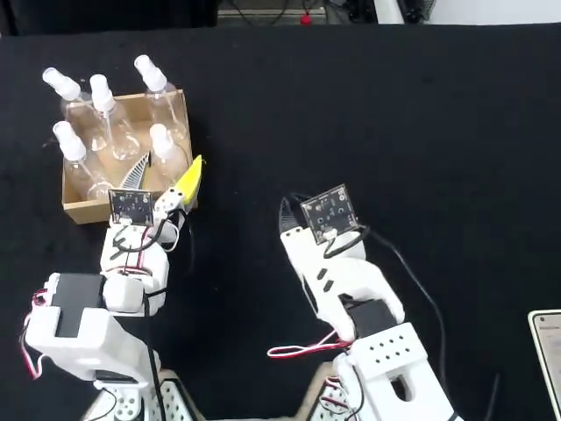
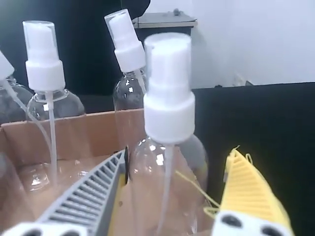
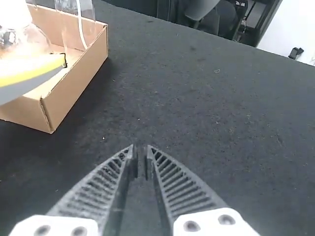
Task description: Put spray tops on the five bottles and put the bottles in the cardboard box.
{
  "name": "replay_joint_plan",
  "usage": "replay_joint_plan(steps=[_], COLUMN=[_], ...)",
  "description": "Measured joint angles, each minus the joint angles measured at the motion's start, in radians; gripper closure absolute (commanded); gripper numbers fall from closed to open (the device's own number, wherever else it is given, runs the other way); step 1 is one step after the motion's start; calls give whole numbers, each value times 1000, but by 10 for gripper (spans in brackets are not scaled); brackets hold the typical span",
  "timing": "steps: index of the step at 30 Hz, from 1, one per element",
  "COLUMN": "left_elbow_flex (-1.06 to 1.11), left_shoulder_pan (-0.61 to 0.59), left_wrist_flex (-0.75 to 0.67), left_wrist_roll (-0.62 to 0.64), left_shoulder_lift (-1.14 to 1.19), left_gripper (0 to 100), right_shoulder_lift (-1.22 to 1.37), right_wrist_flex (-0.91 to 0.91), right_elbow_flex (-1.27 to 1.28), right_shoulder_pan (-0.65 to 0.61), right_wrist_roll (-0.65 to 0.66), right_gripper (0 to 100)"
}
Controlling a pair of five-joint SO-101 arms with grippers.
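Left gripper spread, fingers either side of a clear plastic bottle with white spray top standing in the brown cardboard box; four capped bottles beyond. Right gripper pressed together, empty, over black table.

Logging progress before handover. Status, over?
Left gripper open, fingers straddling near-right bottle in cardboard box. Right gripper shut over black table. All five capped and boxed. Nothing blocking.
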Motion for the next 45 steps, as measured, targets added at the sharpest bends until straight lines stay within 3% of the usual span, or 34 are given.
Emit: replay_joint_plan(steps=[17,20,23,27,32,45], left_elbow_flex=[273,278,278,278,281,313], left_shoulder_pan=[-31,-31,-31,-31,-31,-31], left_wrist_flex=[5,80,173,287,560,1597], left_wrist_roll=[0,0,0,0,0,0], left_shoulder_lift=[-422,-477,-539,-661,-867,-1640], left_gripper=[706,802,981,916,968,970], right_shoulder_lift=[0,0,0,0,0,0], right_wrist_flex=[0,0,-3,-3,-3,-3], right_elbow_flex=[0,0,0,0,0,0], right_shoulder_pan=[0,0,0,0,0,0], right_wrist_roll=[0,0,0,0,0,0], right_gripper=[965,965,965,965,965,966])
